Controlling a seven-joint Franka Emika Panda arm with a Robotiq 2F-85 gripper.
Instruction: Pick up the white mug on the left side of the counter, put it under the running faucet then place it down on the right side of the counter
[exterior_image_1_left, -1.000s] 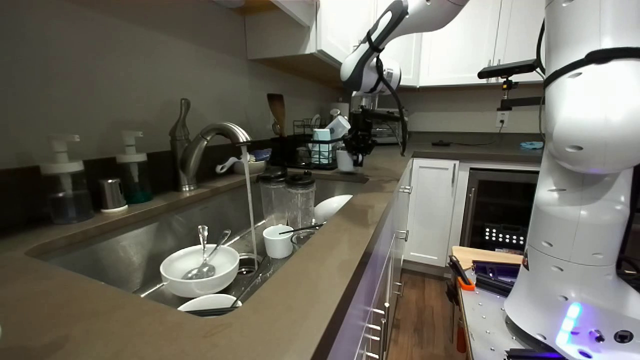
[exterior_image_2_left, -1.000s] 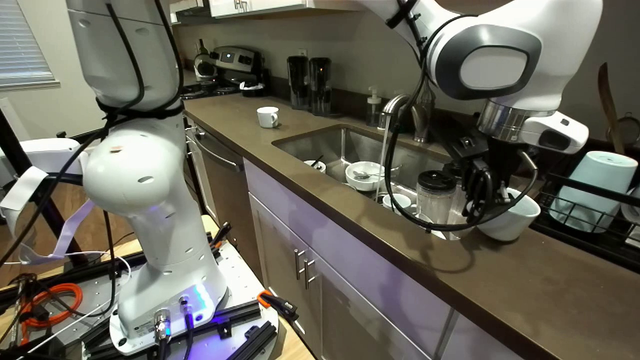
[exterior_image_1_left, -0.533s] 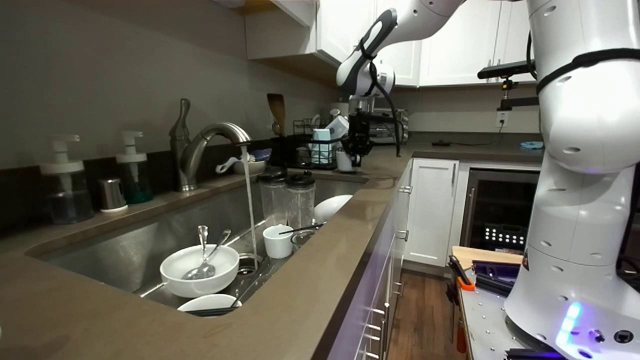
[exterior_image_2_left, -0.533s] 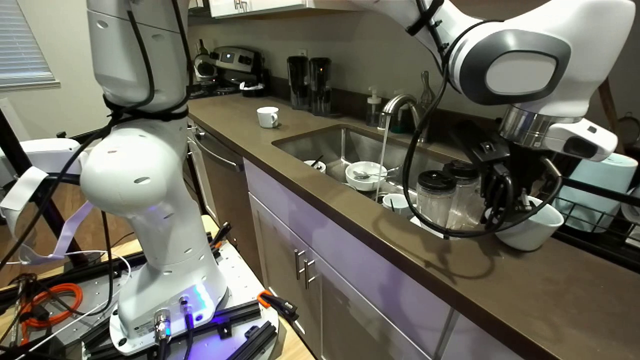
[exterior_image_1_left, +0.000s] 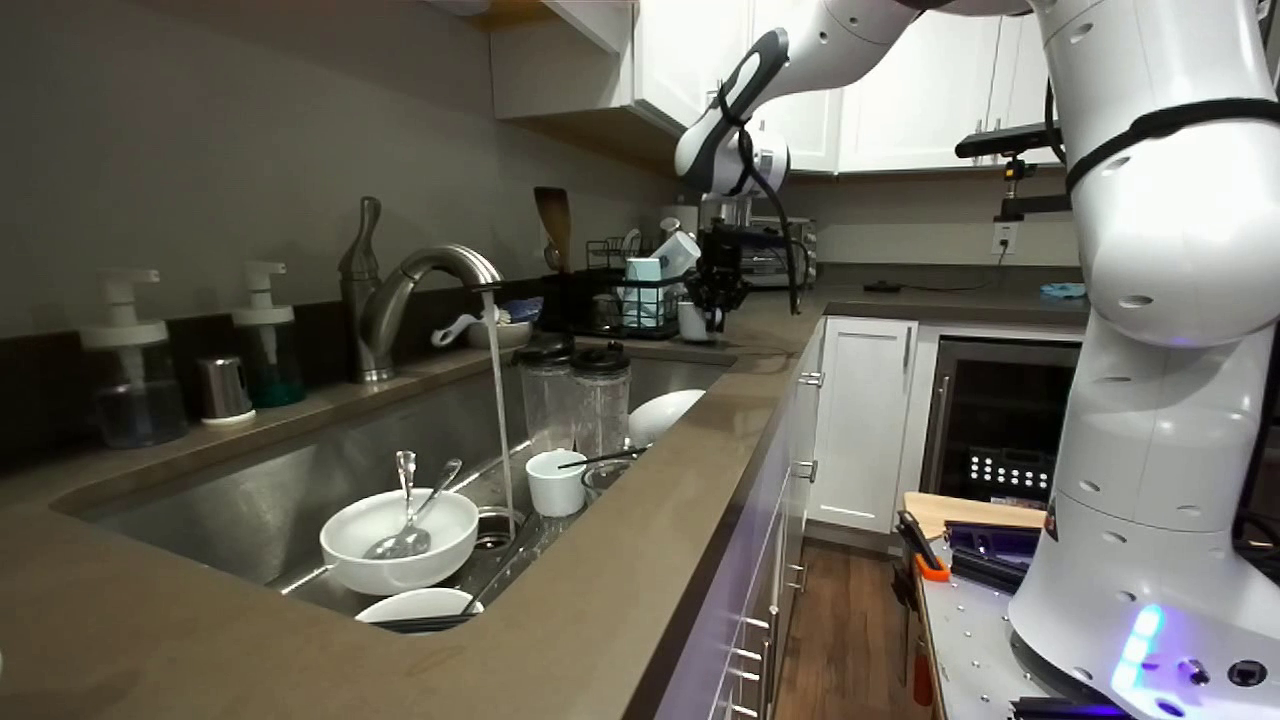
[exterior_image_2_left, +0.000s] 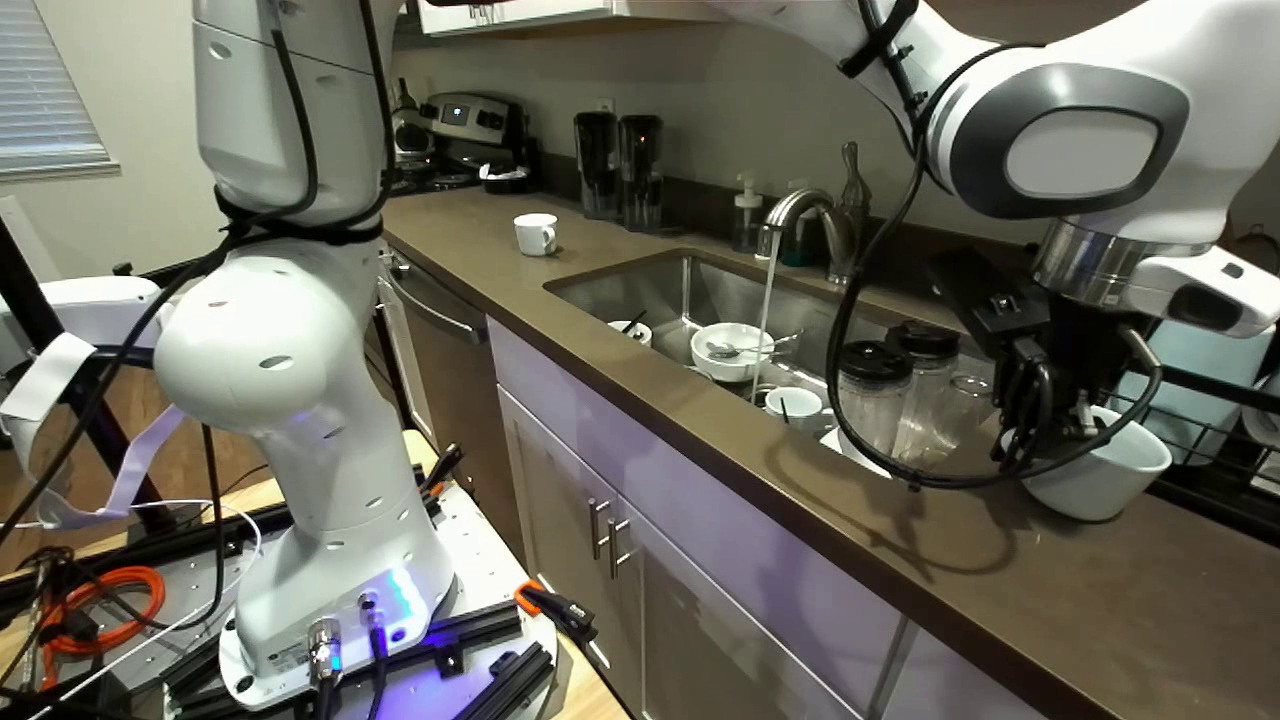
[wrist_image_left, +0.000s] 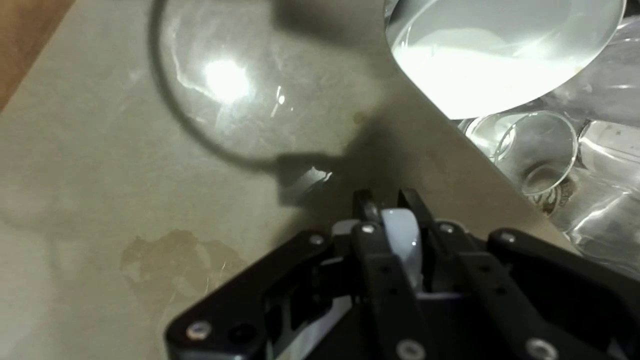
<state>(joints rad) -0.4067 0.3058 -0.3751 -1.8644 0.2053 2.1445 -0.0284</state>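
Note:
The white mug (exterior_image_2_left: 1105, 470) is held at the right part of the counter (exterior_image_2_left: 1130, 610), beside the dish rack; it also shows in an exterior view (exterior_image_1_left: 692, 322). My gripper (exterior_image_2_left: 1045, 430) is shut on its loop handle (wrist_image_left: 404, 235), which sits between the fingers in the wrist view. The mug looks slightly tilted, at or just above the counter; I cannot tell whether its base touches. Its body is mostly hidden in the wrist view. The silver faucet (exterior_image_1_left: 440, 262) runs a stream of water into the sink, away from the mug; it also shows here (exterior_image_2_left: 800, 205).
The steel sink (exterior_image_1_left: 250, 520) holds bowls, a cup, spoons and lidded clear containers (exterior_image_2_left: 872, 395). A black dish rack (exterior_image_2_left: 1215, 400) with a pale blue cup stands behind the mug. Another white cup (exterior_image_2_left: 535, 235) stands on the counter's far left. Soap bottles (exterior_image_1_left: 130, 370) line the wall.
The gripper and the mug have moved together along the counter, away from the faucet and sink. The arm has swung with them. The water still runs.

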